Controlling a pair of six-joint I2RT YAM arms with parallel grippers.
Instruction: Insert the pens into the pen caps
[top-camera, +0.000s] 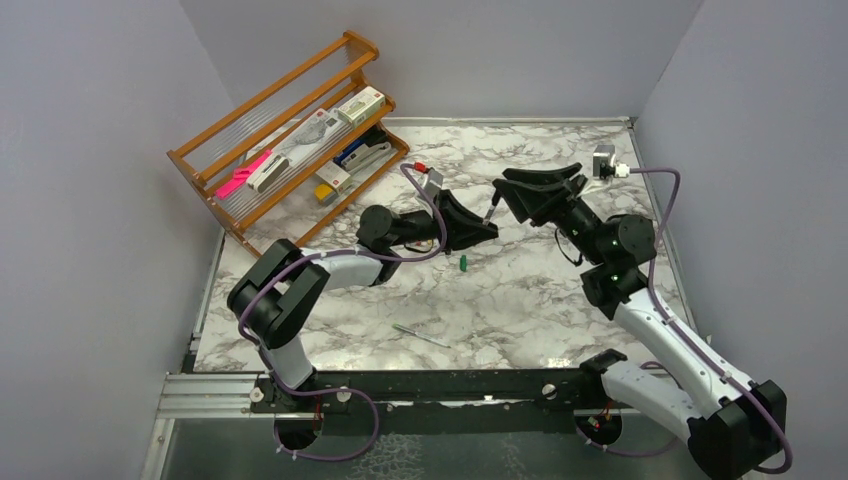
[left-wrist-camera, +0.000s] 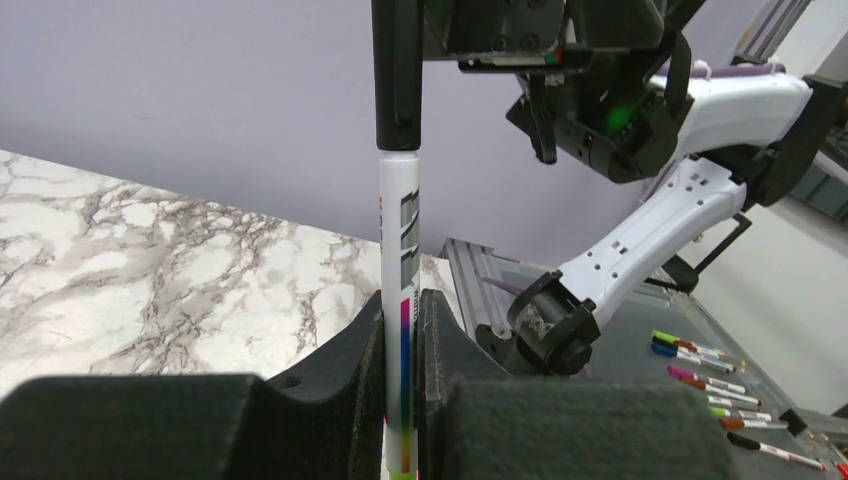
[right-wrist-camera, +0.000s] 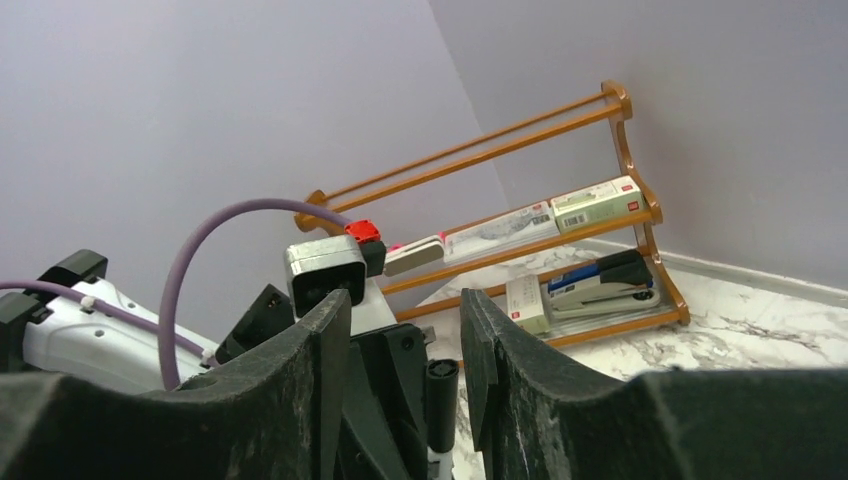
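Left end effector (left-wrist-camera: 402, 325) pinching pen (left-wrist-camera: 401, 220), right end effector (right-wrist-camera: 402, 315) (parted) — at cap (right-wrist-camera: 441, 390)

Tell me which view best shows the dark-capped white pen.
Left wrist: the dark-capped white pen runs the full frame height, clamped in the left gripper. Right wrist shows only its cap end; top external, a tiny sliver.

Soft, even light falls from above. The marble table (top-camera: 560, 300) is bright without glare, and the arms throw only faint, diffuse shadows on it. The overhead view is sharp throughout. In the left wrist view the left end effector (left-wrist-camera: 401, 340) is dark and blurred at the bottom edge, while the pen (left-wrist-camera: 399, 230) is crisp. In the right wrist view the right end effector (right-wrist-camera: 405, 340) looks soft and underlit, while the wooden rack (right-wrist-camera: 627, 140) is clear.
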